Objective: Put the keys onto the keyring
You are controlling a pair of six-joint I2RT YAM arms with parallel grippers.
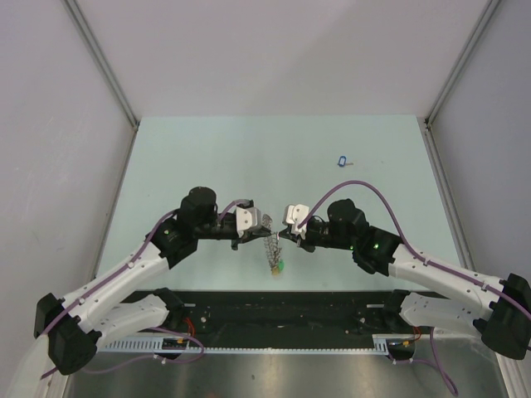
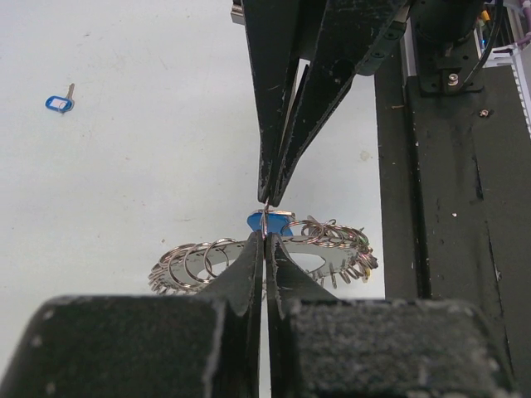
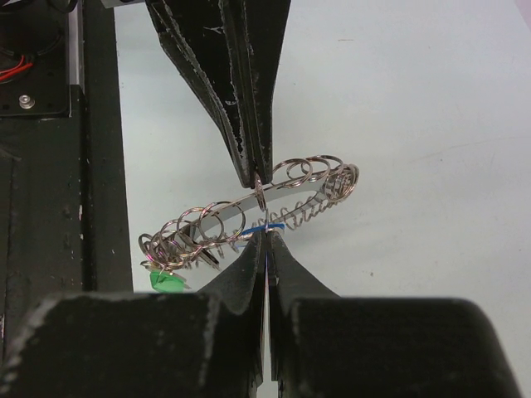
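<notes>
Left claw point(image 2: 265, 240): closed, tips pinched on the rim of the keyring point(image 3: 217, 222), as far as the right wrist view shows.

Keyring: sits between the two claws above the near middle of the table point(image 1: 207, 157). From overhead it is seen almost edge-on. Its long axis runs from the claw tips toward the arm bases, crosswise to the line joining the claws. Green tag point(image 3: 166, 282) hangs at the near end. Cannot tell whether that end rests on the table.

Blue-tagged key point(image 2: 270, 221): right at the ring's rim, in the narrow gap between the opposed tips.

Right claw point(image 3: 267, 240): closed, seemingly gripping this key by its tag. Tips face the left claw nearly head-on, almost touching.

Judgement: the threading turns on this gap. The key lies just on the right claw's side of the rim, so the right arm would feed while the left steadies.

Loose key point(image 1: 341, 162): also blue-tagged, lying far right on the table, well apart, nearer the right arm.
</notes>
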